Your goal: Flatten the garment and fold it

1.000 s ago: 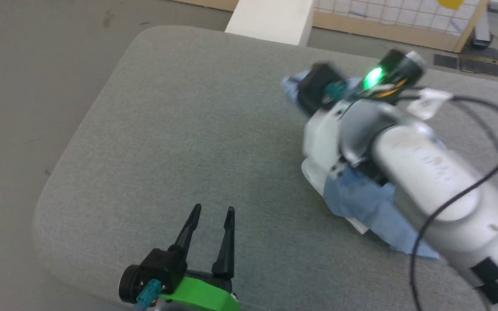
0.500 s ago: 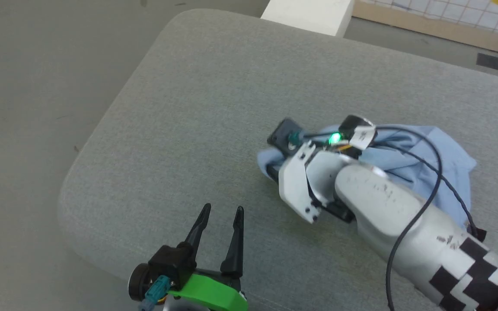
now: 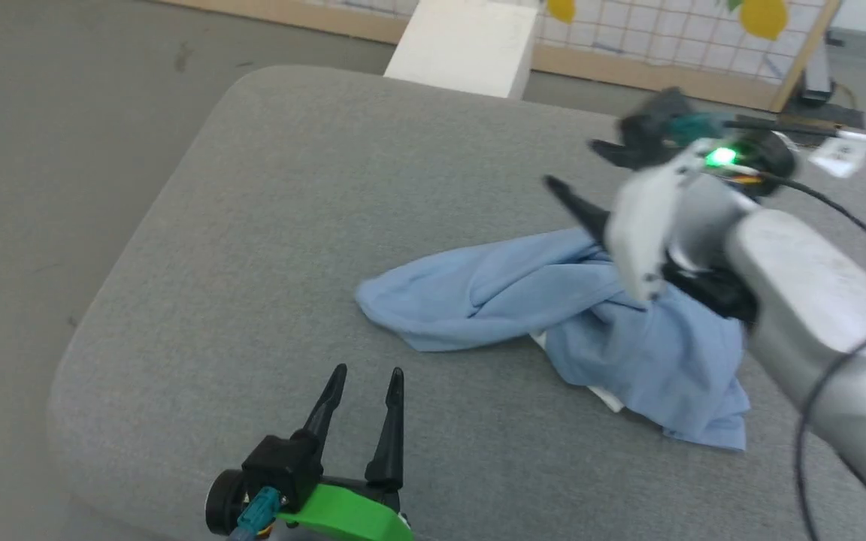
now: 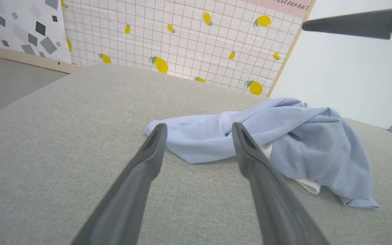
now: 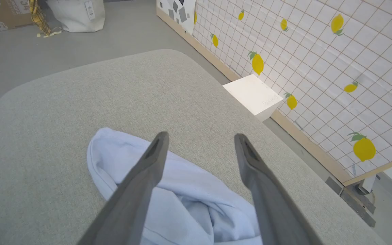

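A light blue T-shirt (image 3: 493,293) is seen lying crumpled on the grey fabric-covered surface (image 3: 290,188), right of the middle in the head view. One bunched end is stretched toward 9 o'clock and the looser bulk is spread toward 4 o'clock. A strip of its white fabric (image 3: 598,394) is exposed at the lower edge. The logo cannot be made out.

The left claw (image 3: 369,370) is held at about 7 o'clock from the shirt, near the surface's front edge. Its fingers are spread wide and nothing is gripped.

The right claw (image 3: 570,162) is placed at about 2 o'clock from the shirt. It is blurred there and appears to be raised clear of the cloth. In the right wrist view the right claw's fingers (image 5: 141,177) are parted wide with nothing between them.

A white box (image 3: 470,37) is seen beyond the surface at 12 o'clock, against a lemon-printed grid panel (image 5: 301,68).
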